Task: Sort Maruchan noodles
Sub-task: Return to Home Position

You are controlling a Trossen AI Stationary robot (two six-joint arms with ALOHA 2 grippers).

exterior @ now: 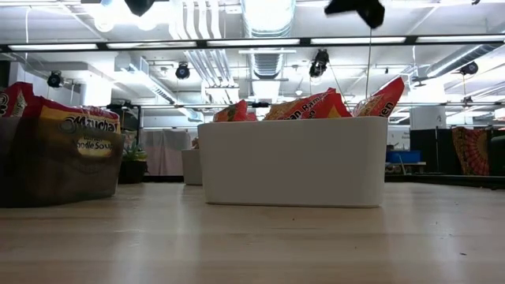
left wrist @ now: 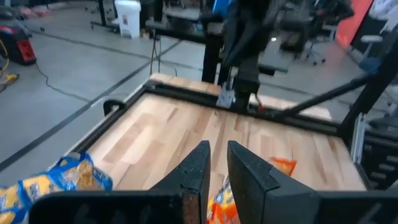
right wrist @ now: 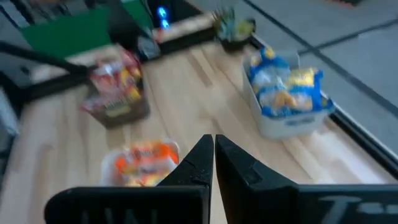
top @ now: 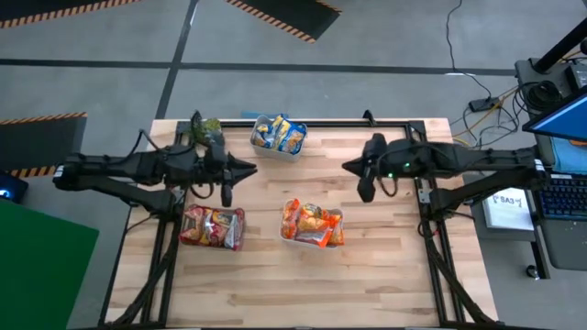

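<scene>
The white bin [exterior: 292, 162] stands closest to the front edge of the wooden table [top: 275, 284]. Orange Maruchan packets [top: 314, 222] stand on edge inside it, their tops poking above its rim. Level with the white bin and well apart from it, on the left arm's side, the dark bin [exterior: 55, 170] holds the red packets [exterior: 75, 122], which also rise above its wall. Every packet in view sits inside a bin.

Farther back than the white bin, and high above the tabletop, the two grippers point at each other, well apart. The left gripper [top: 249, 168] hangs behind the gap between the white bin and the dark bin. Its fingers [left wrist: 200, 167] are drawn almost together, with only a narrow slit between them, and they grasp nothing. The right gripper [top: 347, 166] hangs behind the white bin's corner on the right arm's side, its fingers [right wrist: 198, 155] clenched tip to tip and empty.

Farther back again, behind the white bin and a little toward the left arm's side, the gray bin [right wrist: 283, 129] sits near the table's far rail, filled with blue-and-yellow packets [top: 280, 135]. A green leafy-looking object [top: 204, 126] lies just beside that bin, farther from the white bin, at the far rail.

Beyond the table lies bare concrete floor with black-and-orange striped mats [top: 284, 14]. On the right arm's side, far from the white bin, a desk carries a keyboard [top: 561, 194].
</scene>
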